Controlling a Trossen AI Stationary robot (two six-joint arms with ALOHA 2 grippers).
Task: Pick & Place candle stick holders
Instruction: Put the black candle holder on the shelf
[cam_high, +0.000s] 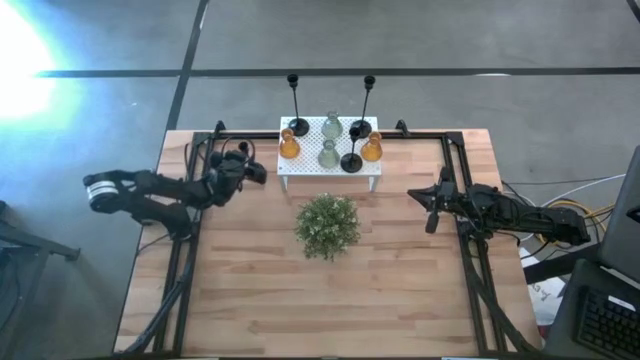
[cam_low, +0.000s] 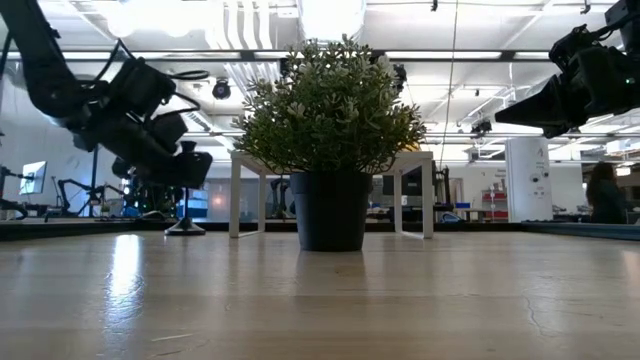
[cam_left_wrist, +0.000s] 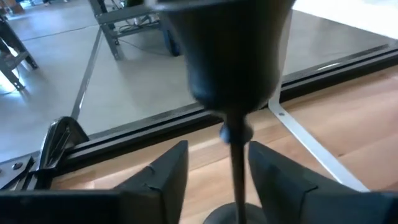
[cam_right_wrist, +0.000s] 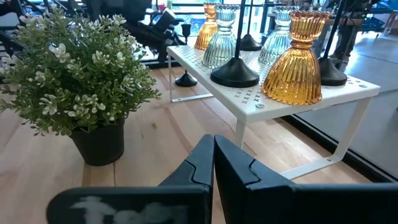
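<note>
A black candle stick holder stands on the table just left of the white stand; its thin stem rises from a round base to a dark cup. My left gripper is open and level, one finger on each side of that stem, which runs close to one finger. Amber holders, clear glass holders and black stemmed holders stand on the stand. My right gripper is shut and holds nothing, above the table's right side.
A bushy green plant in a dark pot stands mid-table, in front of the stand. Black rails run along the table's far, left and right sides. Bare wood lies toward the near edge.
</note>
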